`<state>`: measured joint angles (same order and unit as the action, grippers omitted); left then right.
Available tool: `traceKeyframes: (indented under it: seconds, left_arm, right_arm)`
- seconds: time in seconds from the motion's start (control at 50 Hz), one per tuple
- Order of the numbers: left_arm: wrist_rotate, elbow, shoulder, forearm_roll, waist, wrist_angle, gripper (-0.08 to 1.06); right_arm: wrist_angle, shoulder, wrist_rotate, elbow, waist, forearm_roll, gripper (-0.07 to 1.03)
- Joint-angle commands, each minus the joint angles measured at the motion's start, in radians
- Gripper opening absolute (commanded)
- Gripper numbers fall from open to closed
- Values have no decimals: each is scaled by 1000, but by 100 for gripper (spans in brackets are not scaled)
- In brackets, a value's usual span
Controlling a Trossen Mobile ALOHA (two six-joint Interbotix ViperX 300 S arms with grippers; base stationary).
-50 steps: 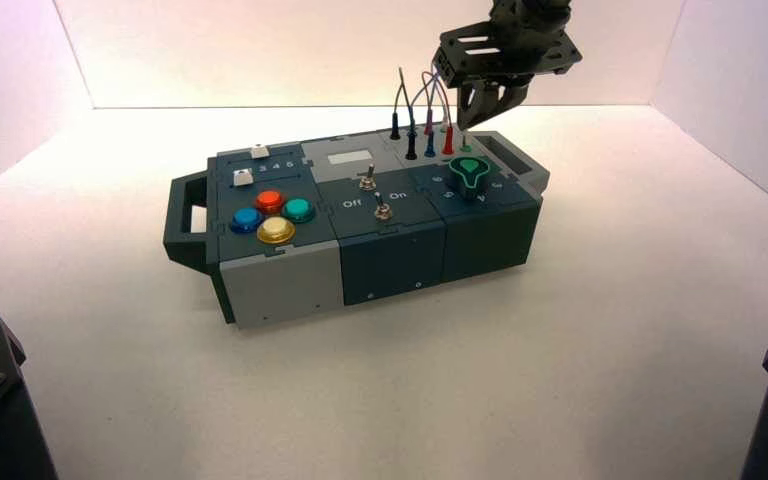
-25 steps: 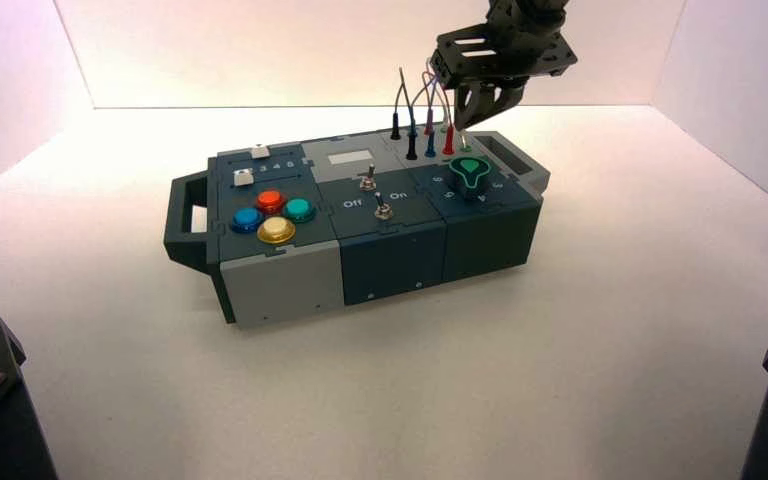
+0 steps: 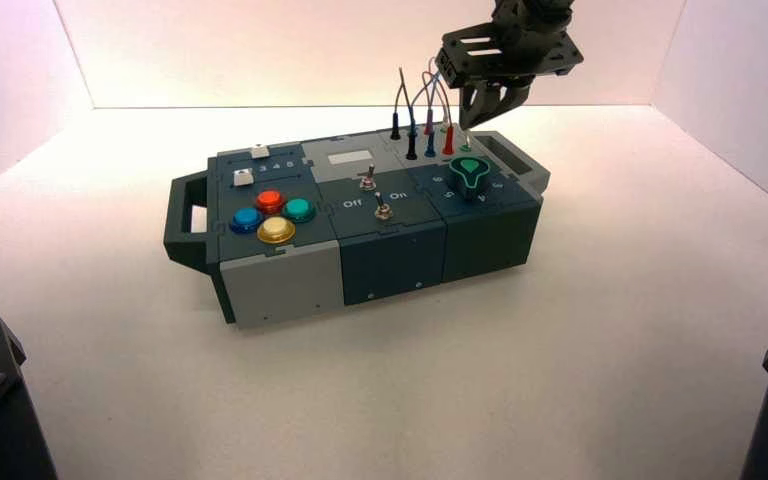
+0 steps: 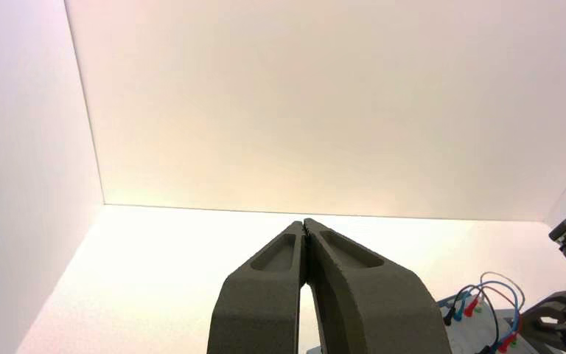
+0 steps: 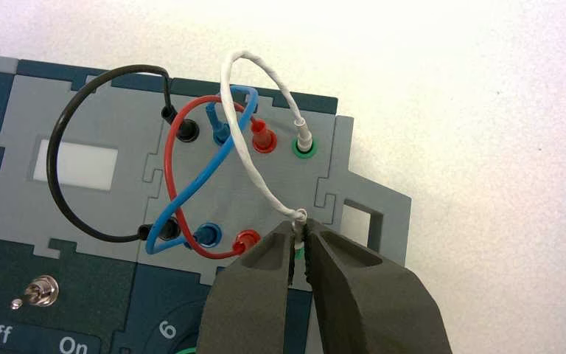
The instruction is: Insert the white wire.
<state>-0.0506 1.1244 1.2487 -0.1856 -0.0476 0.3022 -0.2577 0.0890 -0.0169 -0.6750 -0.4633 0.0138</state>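
Take the green-marked knob (image 3: pixel 470 175) as your landmark. Your right pincer (image 5: pixel 298 225) is just beyond it, closed on the near plug of the white wire (image 5: pixel 247 147), which stands over the near green socket (image 5: pixel 300 253). Gripping the plug rather than the soft lead probably lets you steer and press it. The wire's other plug is in the far green socket (image 5: pixel 304 151), farther beyond the knob, so the lead arches between the two. Your left pincer (image 4: pixel 304 221) waits, pressed shut, well to the left of the knob.

The right pincer covers most of the near socket and the plug's lower end, so you can't tell how deep the tip sits; check before letting go.
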Motion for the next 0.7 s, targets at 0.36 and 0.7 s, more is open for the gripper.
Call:
traceKeyframes:
  seconds: [0.36, 0.7]
  left_arm:
    - [-2, -28, -11, 2, 2, -12, -3]
    - [-3, -28, -11, 2, 2, -12, -3]
  right_arm:
    - [29, -14, -2, 6, 9, -3, -2]
    - [34, -11, -2, 6, 8, 2, -2]
